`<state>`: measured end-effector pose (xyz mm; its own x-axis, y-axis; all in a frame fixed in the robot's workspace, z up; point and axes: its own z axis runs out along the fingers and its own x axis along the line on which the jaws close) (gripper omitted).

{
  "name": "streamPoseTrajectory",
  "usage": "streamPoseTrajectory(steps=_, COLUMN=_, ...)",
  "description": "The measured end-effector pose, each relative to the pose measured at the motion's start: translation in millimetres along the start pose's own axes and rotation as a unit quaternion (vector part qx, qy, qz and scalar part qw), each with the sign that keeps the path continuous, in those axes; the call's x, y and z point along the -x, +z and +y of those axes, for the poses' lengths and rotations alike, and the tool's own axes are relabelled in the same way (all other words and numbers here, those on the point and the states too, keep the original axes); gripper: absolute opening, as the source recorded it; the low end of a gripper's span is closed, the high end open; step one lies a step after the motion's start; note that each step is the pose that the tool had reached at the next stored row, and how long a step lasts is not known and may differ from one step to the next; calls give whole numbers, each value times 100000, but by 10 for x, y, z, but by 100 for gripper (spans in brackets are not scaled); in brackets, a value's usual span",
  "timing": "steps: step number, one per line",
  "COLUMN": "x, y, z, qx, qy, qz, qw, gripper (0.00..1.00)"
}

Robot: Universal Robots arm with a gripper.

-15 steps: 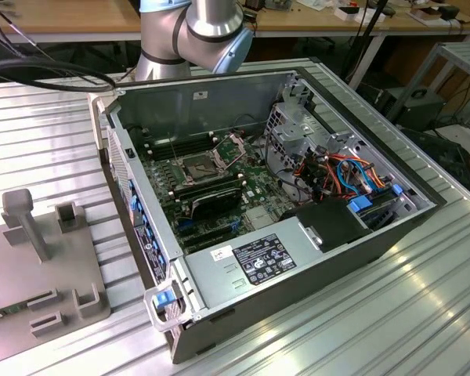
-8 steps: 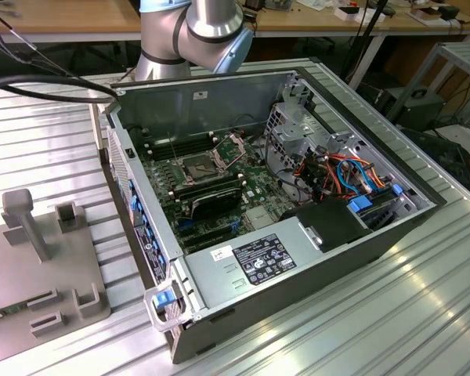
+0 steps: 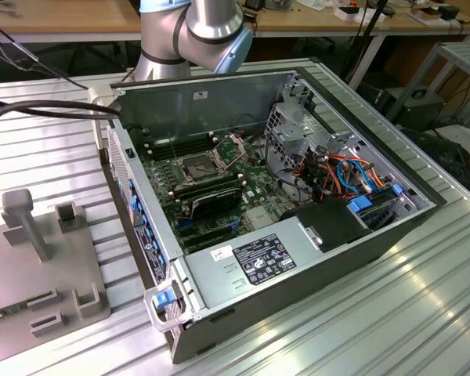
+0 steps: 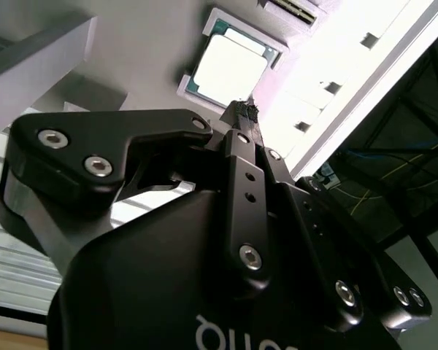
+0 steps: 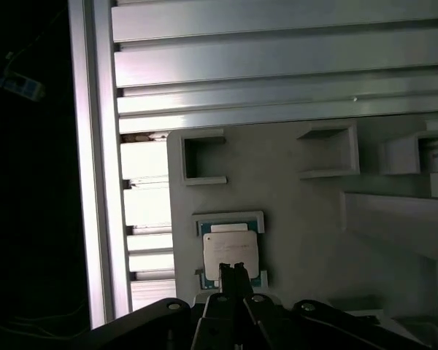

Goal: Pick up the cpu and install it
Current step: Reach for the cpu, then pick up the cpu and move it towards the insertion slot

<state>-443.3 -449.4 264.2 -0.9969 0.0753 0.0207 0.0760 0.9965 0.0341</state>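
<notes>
The cpu [image 5: 231, 251] is a small square chip with a pale metallic face and a green rim, lying flat in a raised corner holder on the grey fixture plate [image 5: 306, 219]. It also shows in the second wrist view, cpu [image 4: 230, 65]. My gripper [image 5: 233, 268] hovers above the chip's near edge, apart from it, with its black fingers closed together on nothing. In the second wrist view the gripper [image 4: 242, 109] ends just short of the chip.
An open computer case [image 3: 298, 258] lies on the ribbed metal table, with a green board and its square metal-framed socket [image 3: 197, 166] beside long black memory sticks [image 3: 211, 196]. The grey fixture plate [image 3: 31, 266] with upright posts sits on the exterior view's left. The table's edge rail [image 5: 95, 160] runs close to the fixture.
</notes>
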Motion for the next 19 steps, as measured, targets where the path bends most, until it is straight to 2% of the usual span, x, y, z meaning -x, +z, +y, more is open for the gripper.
streamPoseTrajectory(steps=5, x=2, y=94, z=-22, qx=-5, qy=3, qz=9, qw=100000, gripper=11)
streamPoseTrajectory(steps=8, x=2, y=99, z=-28, qx=4, qy=-4, qz=-1, qw=100000, gripper=11)
streamPoseTrajectory(steps=12, x=5, y=129, z=-75, qx=7, qy=2, qz=-5, qw=100000, gripper=11)
streamPoseTrajectory(steps=19, x=6, y=156, z=-81, qx=1, qy=2, qz=4, qw=100000, gripper=11)
